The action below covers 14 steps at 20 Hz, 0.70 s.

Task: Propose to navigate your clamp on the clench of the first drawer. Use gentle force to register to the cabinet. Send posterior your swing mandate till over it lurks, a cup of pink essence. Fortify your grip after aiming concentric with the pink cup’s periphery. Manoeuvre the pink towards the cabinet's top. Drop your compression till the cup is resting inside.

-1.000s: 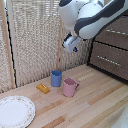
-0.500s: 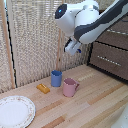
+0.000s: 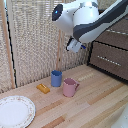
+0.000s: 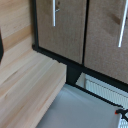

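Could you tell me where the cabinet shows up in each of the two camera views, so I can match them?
Exterior view: the cabinet stands at that view's right edge, partly behind the white arm, beside the wooden table.
Wrist view: its brown drawer fronts fill the upper right of the picture.
Shared landmark: the silver bar handles.

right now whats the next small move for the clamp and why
Probably swing toward the cabinet and line up with the clench: the clamp hangs in the air above the pink cup, holding nothing, and the drawers look shut.
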{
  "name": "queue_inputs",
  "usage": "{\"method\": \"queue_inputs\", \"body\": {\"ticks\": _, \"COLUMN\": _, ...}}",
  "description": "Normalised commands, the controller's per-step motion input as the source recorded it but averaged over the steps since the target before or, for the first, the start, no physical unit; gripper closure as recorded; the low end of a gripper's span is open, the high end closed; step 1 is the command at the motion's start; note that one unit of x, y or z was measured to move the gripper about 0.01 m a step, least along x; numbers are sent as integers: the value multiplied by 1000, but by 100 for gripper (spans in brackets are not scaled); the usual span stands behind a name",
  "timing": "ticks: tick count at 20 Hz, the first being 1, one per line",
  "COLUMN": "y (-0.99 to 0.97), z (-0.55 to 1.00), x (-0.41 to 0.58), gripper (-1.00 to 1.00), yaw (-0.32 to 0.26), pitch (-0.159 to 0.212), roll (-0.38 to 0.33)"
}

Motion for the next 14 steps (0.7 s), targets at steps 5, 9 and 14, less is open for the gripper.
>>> {"method": "queue_inputs", "body": {"ticks": 5, "y": -506, "z": 164, "x": 67, "gripper": -100, "yaw": 57, "pitch": -187, "roll": -241}}
{"method": "queue_inputs", "body": {"ticks": 9, "y": -542, "z": 103, "x": 0, "gripper": -100, "yaw": 74, "pitch": -161, "roll": -240}}
{"method": "queue_inputs", "body": {"ticks": 14, "y": -578, "z": 16, "x": 0, "gripper": -100, "yaw": 99, "pitch": -58, "roll": -213}}
